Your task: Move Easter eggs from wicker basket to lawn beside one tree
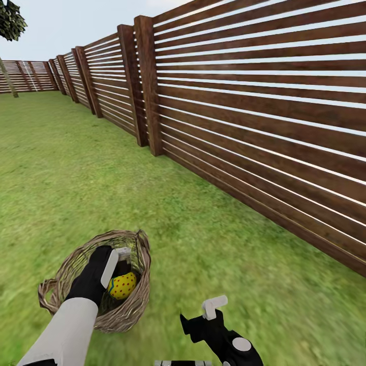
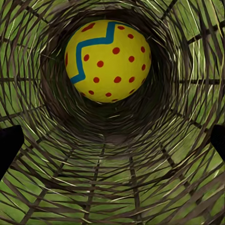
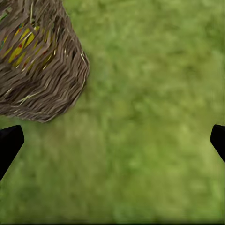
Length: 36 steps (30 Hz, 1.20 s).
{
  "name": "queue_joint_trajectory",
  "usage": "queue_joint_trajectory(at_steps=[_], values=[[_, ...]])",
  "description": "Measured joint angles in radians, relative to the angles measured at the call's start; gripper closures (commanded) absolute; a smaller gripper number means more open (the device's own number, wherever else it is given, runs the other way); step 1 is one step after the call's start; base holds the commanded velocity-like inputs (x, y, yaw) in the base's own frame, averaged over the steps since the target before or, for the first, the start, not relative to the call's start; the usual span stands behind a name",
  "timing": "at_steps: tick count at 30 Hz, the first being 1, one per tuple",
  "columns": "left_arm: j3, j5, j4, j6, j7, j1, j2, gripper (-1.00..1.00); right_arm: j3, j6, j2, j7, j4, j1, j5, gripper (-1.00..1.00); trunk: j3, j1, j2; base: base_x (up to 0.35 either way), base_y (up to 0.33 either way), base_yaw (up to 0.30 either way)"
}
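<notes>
My left gripper hangs spread inside the basket, its fingertips wide of the egg lying at the bottom. It looks smooth and round, likely slippery; I'd pinch across its middle.

My right gripper hovers spread over grass at the basket's four o'clock.

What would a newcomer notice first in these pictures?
First the yellow, red-dotted Easter egg deep inside the wicker basket on the lawn, with the left gripper reaching into the basket just above it. Next, the dark slatted fence running along the lawn's right side.
</notes>
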Motion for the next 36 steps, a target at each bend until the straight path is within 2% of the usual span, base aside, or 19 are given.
queue_joint_trajectory(at_steps=[25,36], values=[[0.000,0.000,-0.001,-0.015,0.001,0.000,0.000,-1.00,-0.001,0.002,0.000,0.000,0.000,0.000,0.001,-1.00,-0.097,0.011,-0.006,0.000,0.000,0.000],[0.000,0.000,-0.002,-0.014,0.003,0.000,0.000,-1.00,0.001,-0.001,0.000,0.000,0.000,0.000,-0.001,-1.00,-0.097,0.011,-0.006,0.032,0.000,0.000]])
